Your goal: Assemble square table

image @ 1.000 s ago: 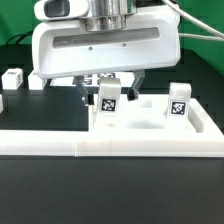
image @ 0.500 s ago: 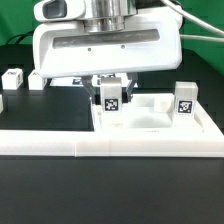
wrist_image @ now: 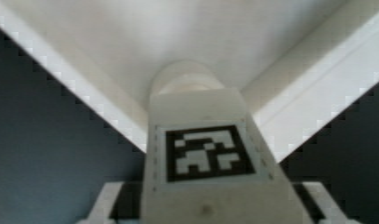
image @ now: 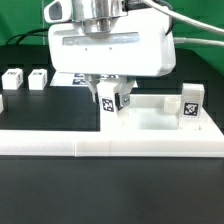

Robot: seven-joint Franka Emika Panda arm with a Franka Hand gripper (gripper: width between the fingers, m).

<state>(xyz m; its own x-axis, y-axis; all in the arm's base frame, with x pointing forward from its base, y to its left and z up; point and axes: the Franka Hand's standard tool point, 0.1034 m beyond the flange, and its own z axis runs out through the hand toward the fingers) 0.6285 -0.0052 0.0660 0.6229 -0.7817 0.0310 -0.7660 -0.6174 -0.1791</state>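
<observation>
Holding one short white plastic leg (image: 107, 103) with a black-and-white tag, slightly tilted, in the two-finger gripper (image: 110, 98), jaws set narrow around it, over the exterior view's left end of the large flat white square plastic panel (image: 150, 126). Not yet seated, by the look of it. Second white tagged leg (image: 190, 103) upright at the panel's right end; fastened or merely standing, cannot tell. Two more white tagged legs, one (image: 12, 78) beside the other (image: 38, 77), close together on the dark table (image: 120, 200) behind. Probably under halfway: up to four legs left to fix.
</observation>
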